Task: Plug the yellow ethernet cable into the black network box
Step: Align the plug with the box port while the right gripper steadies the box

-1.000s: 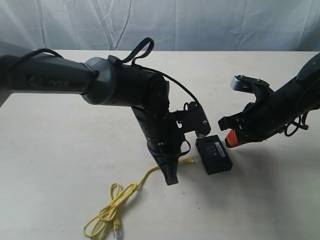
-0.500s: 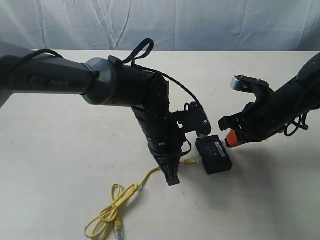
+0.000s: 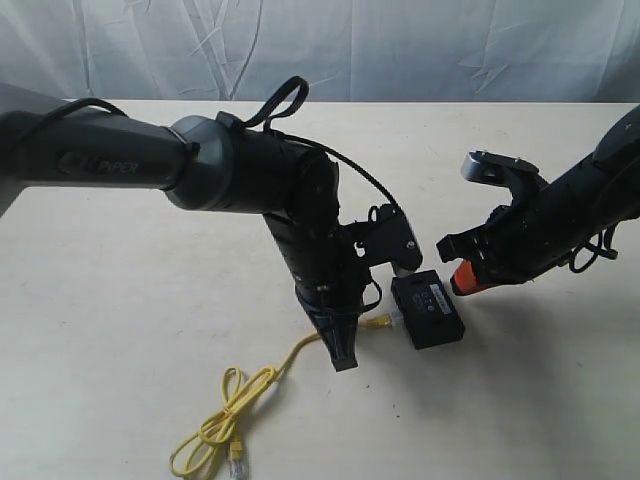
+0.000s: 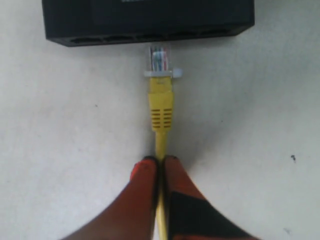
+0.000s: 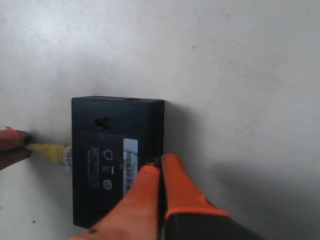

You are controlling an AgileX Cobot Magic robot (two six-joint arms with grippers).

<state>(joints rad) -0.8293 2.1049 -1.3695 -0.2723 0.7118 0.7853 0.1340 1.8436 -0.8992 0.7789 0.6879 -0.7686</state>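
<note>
The black network box [image 3: 428, 309] lies flat on the table between the arms, its white label strip [image 5: 130, 161] facing up. My left gripper [image 4: 159, 161] is shut on the yellow ethernet cable [image 4: 161, 107] just behind its clear plug [image 4: 159, 58], which sits a small gap short of the box's port side [image 4: 150, 36]. The rest of the cable trails to loose loops [image 3: 222, 424] at the front. My right gripper [image 5: 160, 161] is shut with nothing between its orange fingers, its tips by the box's edge [image 5: 159, 130] on the side away from the plug.
The pale table [image 3: 120, 300] runs wide on the left and at the front right. A wrinkled white cloth [image 3: 400, 45] hangs behind the table. The cable's second plug [image 3: 236, 462] lies near the front edge.
</note>
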